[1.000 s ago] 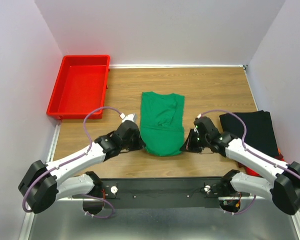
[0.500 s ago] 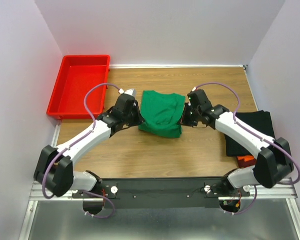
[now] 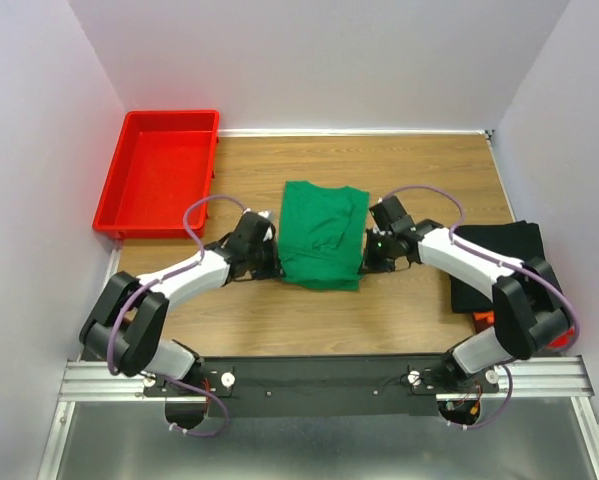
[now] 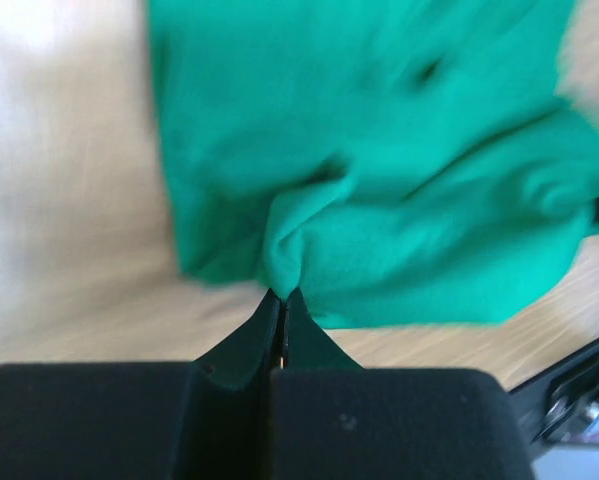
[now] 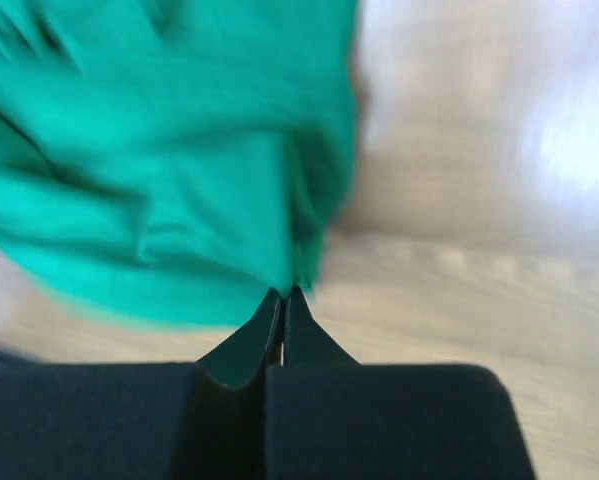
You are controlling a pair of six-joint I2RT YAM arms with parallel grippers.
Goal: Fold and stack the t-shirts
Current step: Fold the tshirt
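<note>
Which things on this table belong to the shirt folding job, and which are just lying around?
Job: green t-shirt, pinched by left gripper and right gripper; folded black t-shirt; orange cloth peeking out beneath it.
Lying about: red tray.

green shirt (image 3: 322, 236) rests on table (image 3: 429, 170)

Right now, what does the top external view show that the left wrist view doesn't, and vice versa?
Only the top external view shows the red tray at far left, the black t-shirt at right, and most of the right tool at the right edge of the green t-shirt. Only the left wrist view shows the left tool shut, pinching a bunched fold of that shirt. Both show the green t-shirt over the wooden table.
</note>
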